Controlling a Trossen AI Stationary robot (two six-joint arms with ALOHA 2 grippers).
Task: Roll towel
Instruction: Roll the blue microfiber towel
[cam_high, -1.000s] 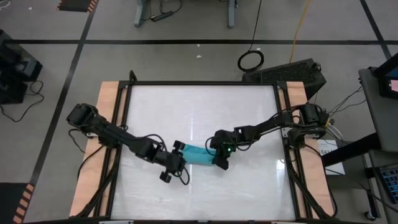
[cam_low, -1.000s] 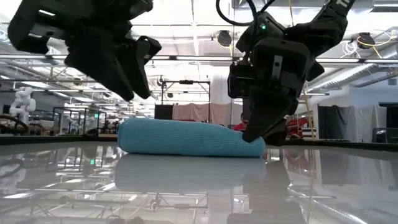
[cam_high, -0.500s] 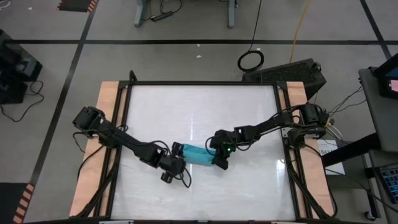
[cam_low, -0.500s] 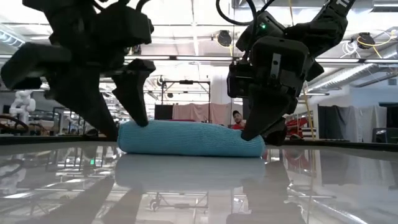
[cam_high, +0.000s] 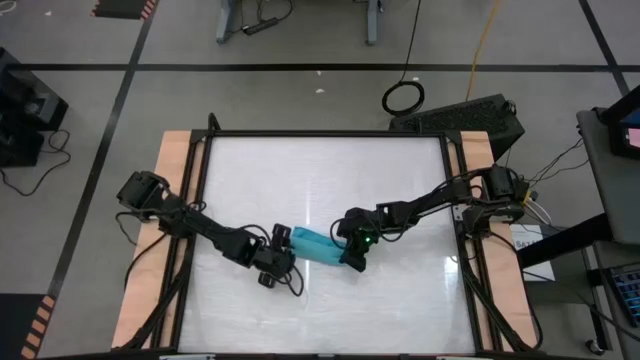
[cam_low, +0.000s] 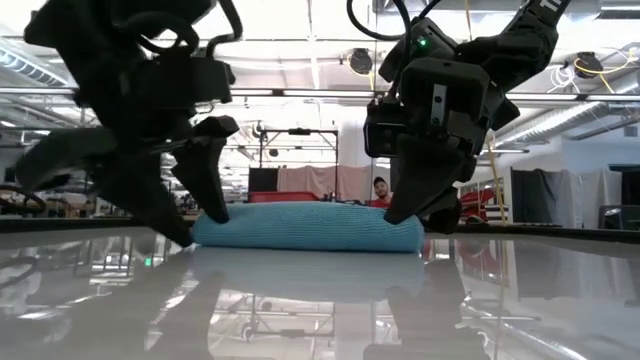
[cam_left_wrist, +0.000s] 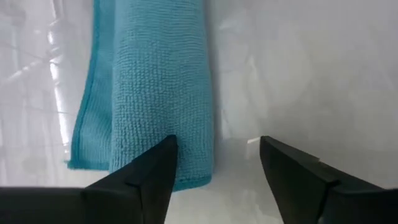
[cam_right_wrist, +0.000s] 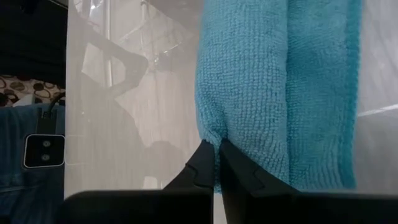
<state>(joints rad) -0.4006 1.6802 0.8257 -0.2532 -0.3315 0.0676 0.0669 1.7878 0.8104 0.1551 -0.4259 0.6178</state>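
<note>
Moved lower and closer since a moment ago: left gripper (cam_low: 190, 215), tips now down at the bench (cam_high: 400, 300) by the near end of the towel (cam_high: 318, 247), jaws wide apart, one finger (cam_left_wrist: 158, 165) touching the cloth and the other on bare bench beside it. Rolled into a long blue log, lying near the middle of the bench between both arms. At the far end, right gripper (cam_right_wrist: 216, 165) with jaws together, pinching a fold of the roll.
</note>
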